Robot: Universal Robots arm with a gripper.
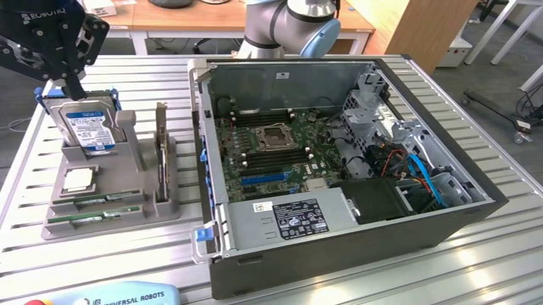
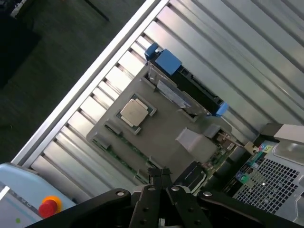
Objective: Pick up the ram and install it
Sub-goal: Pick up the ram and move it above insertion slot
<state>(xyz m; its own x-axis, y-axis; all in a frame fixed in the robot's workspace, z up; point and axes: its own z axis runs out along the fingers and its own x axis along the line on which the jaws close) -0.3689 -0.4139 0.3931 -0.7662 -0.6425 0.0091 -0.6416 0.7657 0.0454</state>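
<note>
Ram (image 1: 91, 217) stands on edge in the grey holder (image 1: 163, 213), well below my gripper (image 1: 75, 89) and apart from it, its long axis running along the holder's edge. Fingers are pressed together on nothing. I'm hovering high, with the hard drive (image 1: 89, 124) nearer me than the ram.

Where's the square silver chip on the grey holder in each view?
Exterior view: the chip lies in the holder at the exterior view's left, between the drive and the ram sticks.
Wrist view: the chip lies flat in a square pocket of the holder, near the drive.
Shared landmark: the drive's blue bracket.
</note>
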